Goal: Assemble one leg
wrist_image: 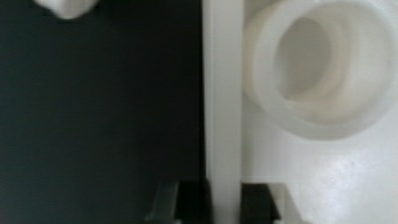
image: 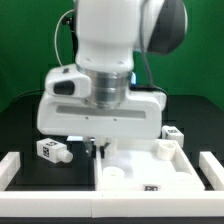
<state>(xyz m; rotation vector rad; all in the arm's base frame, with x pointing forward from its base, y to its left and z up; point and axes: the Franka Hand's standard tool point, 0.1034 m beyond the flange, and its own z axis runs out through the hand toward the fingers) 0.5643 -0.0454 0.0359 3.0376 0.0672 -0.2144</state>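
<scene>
My gripper (image: 100,148) is down at the left rim of the large white square panel (image: 150,172). In the wrist view my gripper (wrist_image: 226,192) has one dark finger (wrist_image: 187,203) on each side of the panel's raised rim (wrist_image: 222,100), and the jaws stand closed against it. A round socket (wrist_image: 329,60) of the panel lies just inside the rim. One tagged white leg (image: 52,150) lies on the black table at the exterior view's left. Another leg (image: 173,133) lies behind the panel at the right. A white piece (wrist_image: 68,8) shows at the wrist view's edge.
White bars stand at the table's left (image: 10,168) and right (image: 211,166) sides. A white strip (image: 50,207) runs along the front. The arm's bulky hand (image: 100,110) hides the table's middle. Round sockets (image: 113,173) rise from the panel's corners.
</scene>
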